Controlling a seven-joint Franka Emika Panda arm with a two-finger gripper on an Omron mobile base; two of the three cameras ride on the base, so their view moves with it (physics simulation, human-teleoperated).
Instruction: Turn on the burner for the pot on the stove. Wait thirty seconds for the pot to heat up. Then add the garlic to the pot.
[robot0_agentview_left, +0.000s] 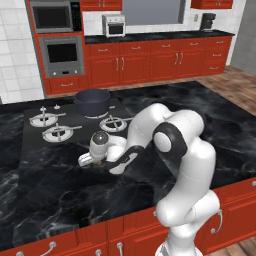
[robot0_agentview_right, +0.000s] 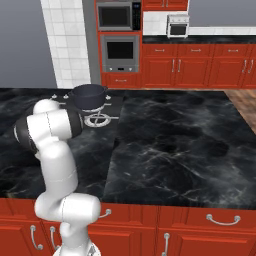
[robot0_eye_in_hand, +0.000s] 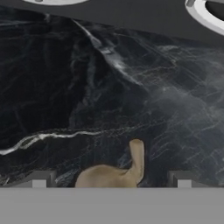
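A: Where did the tan-beige garlic bulb (robot0_eye_in_hand: 114, 173) lie?
B: On the black marble counter (robot0_eye_in_hand: 87, 87), between the spread, released gripper (robot0_eye_in_hand: 111, 179) fingertips.
A: And the deep dark grey-blue pot (robot0_agentview_left: 92, 101)?
B: On the black glass stove (robot0_agentview_left: 35, 135), on a far burner.

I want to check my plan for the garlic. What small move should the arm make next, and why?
Probably close the fingers on the garlic. In the hand view the tan bulb lies on the dark marble counter between the two open fingers, low at the frame's bottom, so it seems already in reach. The pot waits on the stove.
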